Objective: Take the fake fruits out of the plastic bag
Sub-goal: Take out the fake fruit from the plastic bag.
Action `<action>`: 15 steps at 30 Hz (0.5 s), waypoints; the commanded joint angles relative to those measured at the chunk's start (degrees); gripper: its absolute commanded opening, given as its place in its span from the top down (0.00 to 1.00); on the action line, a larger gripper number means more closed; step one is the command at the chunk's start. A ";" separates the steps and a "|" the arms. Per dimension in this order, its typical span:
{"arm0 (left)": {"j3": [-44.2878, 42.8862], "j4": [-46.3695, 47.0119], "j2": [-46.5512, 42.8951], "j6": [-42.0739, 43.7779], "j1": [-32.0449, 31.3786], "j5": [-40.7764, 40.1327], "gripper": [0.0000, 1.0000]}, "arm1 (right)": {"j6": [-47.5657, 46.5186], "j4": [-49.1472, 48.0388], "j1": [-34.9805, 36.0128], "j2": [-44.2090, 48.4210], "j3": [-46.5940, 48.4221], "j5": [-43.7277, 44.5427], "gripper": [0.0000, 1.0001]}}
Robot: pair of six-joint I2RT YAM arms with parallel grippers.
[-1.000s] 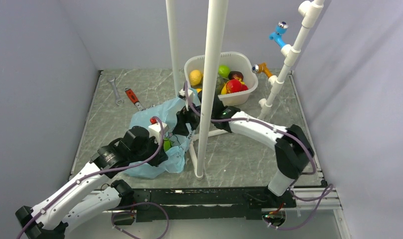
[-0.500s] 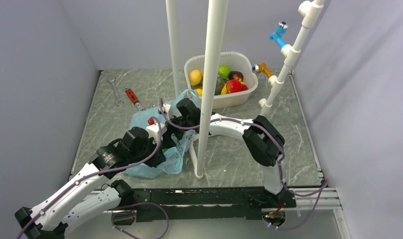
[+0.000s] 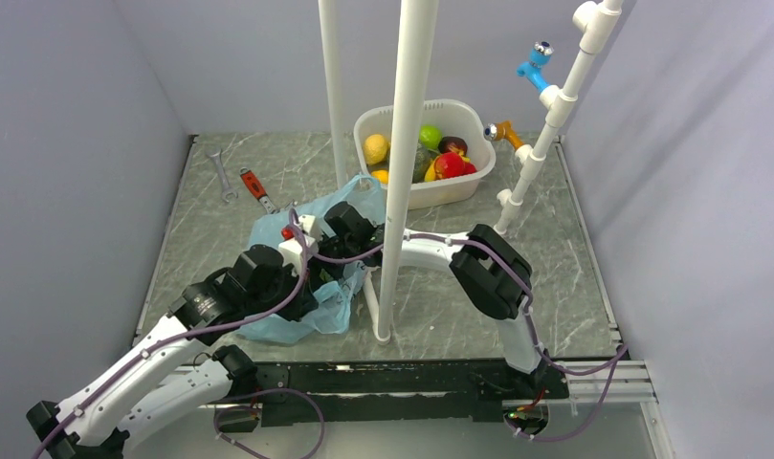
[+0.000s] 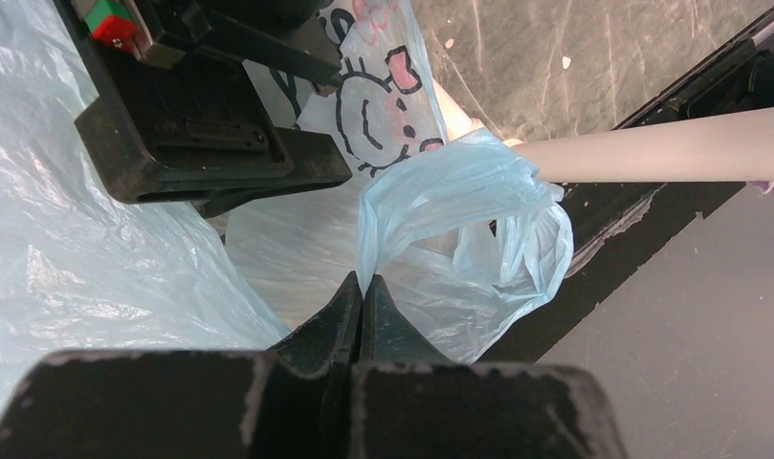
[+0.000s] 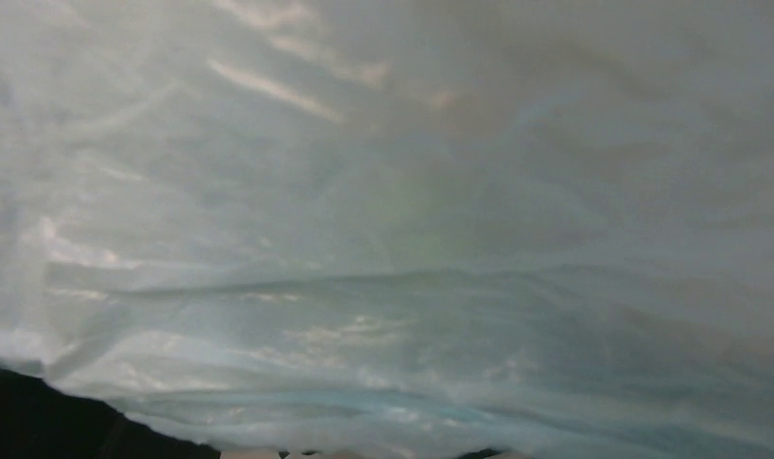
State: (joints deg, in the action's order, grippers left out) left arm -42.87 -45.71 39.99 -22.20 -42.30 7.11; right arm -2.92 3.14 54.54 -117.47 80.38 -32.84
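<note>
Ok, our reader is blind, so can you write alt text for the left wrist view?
The left pincer is pinched shut on a fold of the light blue plastic bag. The right pincer sits over the bag at upper left; a white pole crosses at right.

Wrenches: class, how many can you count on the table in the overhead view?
2. A silver wrench lies far left on the table; a red-handled wrench lies just right of it, beside the blue plastic bag. The bag could hide more.
</note>
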 commanded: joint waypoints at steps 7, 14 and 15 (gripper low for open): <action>-1.07 0.51 -0.66 -0.85 -0.19 -2.68 1.00 | 2.12 -2.71 -0.07 0.20 2.23 3.58 0.46; -1.63 -0.95 -2.86 -2.29 -0.30 -7.00 1.00 | 13.46 -13.64 -4.40 7.44 -4.54 -0.33 0.67; -1.88 -1.20 -3.22 -2.36 -0.31 -7.85 1.00 | 14.50 -14.33 -5.01 8.50 -5.03 -0.84 0.68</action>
State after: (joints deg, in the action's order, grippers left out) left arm -42.87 -46.00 38.85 -22.92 -42.37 2.92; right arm 4.54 -2.37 52.75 -116.25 77.80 -30.72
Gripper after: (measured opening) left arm 0.012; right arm 0.668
